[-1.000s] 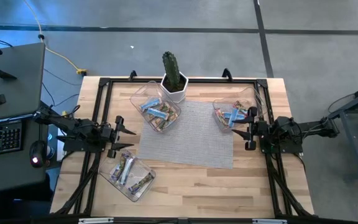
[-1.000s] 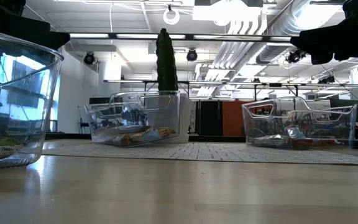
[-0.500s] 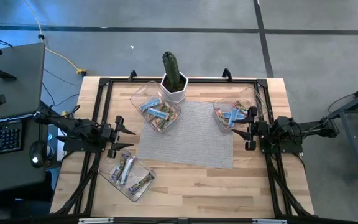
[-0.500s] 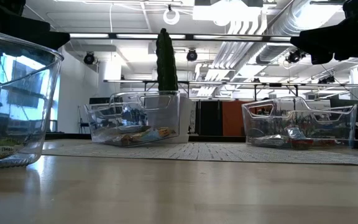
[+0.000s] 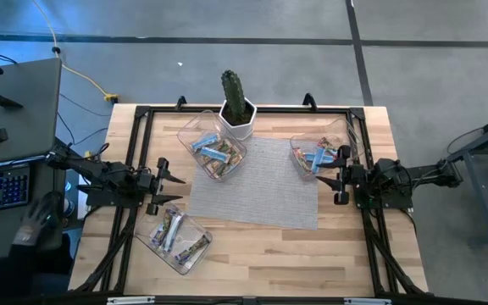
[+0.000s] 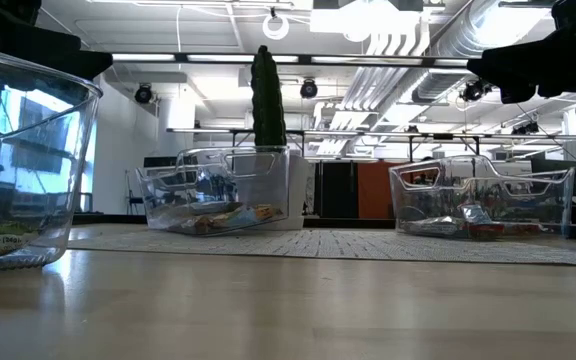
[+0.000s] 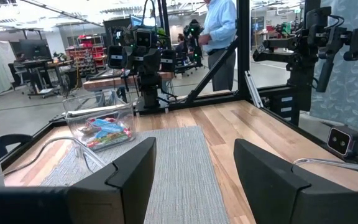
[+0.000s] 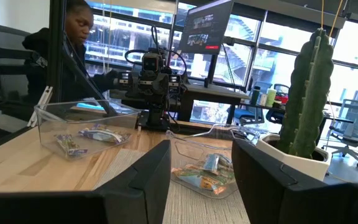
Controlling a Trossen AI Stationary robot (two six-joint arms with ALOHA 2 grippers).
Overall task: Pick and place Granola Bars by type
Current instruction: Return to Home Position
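Note:
The granola bars lie in three clear tubs. Blue-and-white bars [image 5: 213, 152] and tan-and-green bars fill the tub by the cactus. A mixed lot [image 5: 316, 158] with blue and red wrappers sits in the tub at the mat's right edge. Tan and white bars [image 5: 174, 233] lie in the near-left tub. My left gripper [image 5: 176, 180] hovers open at the mat's left edge, between the far and near-left tubs. My right gripper [image 5: 327, 180] hovers open at the mat's right edge, just near of the right tub. In each wrist view the fingers [image 7: 129, 180] [image 8: 148, 177] stand apart with nothing between them.
A cactus in a white pot [image 5: 237, 108] stands at the far middle, beside the far tub [image 5: 195, 131]. A grey woven mat [image 5: 257, 191] covers the table's middle. A person's hand [image 5: 34, 227] rests at a desk left of the table; people show in the room beyond.
Both arms have kept still and no bar has moved. A person's hand has come over the mouse on the desk left of the table.

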